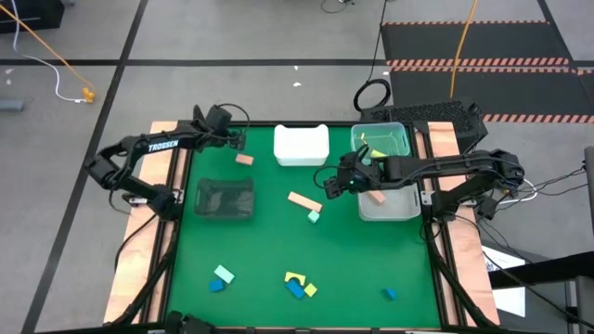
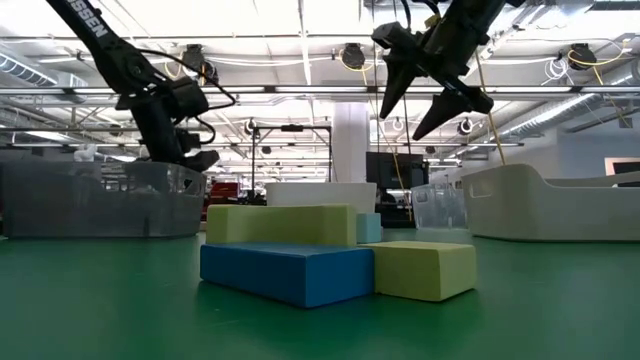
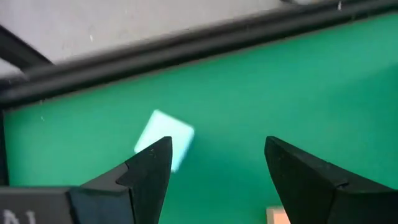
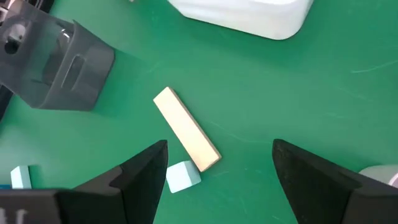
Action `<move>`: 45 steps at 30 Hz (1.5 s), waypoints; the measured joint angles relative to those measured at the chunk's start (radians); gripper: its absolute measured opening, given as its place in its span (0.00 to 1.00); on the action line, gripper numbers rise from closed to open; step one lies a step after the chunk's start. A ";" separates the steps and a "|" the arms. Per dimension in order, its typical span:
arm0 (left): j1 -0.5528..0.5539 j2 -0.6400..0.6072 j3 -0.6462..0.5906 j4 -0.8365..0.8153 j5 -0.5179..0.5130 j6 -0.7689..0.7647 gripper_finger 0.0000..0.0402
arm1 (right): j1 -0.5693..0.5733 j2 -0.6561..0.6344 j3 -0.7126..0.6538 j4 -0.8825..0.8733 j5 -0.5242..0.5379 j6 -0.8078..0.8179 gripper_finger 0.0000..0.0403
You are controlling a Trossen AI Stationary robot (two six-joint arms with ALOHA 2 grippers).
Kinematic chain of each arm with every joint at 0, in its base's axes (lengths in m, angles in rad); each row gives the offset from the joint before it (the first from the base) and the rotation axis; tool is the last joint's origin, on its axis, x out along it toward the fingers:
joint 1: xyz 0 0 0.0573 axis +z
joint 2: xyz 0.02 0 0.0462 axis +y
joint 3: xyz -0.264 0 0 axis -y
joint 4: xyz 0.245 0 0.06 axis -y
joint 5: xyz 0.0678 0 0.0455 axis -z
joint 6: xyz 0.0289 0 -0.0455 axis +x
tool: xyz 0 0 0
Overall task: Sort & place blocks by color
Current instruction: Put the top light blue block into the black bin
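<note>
on left arm [image 1: 158, 146]: white "trossen" lettering; left claw [image 1: 238, 141] open.

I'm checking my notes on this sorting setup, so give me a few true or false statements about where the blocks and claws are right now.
1. Both claws are open and hold nothing. True: the left claw and the right claw are empty.
2. The tan bar lies inside the dark bin. False: it lies on the green mat, right of the dark bin.
3. A small mint cube sits beside one end of the tan bar. True.
4. The white bin stands at the mat's near edge. False: it stands at the far edge.
</note>
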 joint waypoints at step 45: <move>-0.106 -0.021 -0.001 -0.095 -0.172 -0.400 0.64 | -0.163 0.000 -0.001 -0.005 0.000 -0.379 0.69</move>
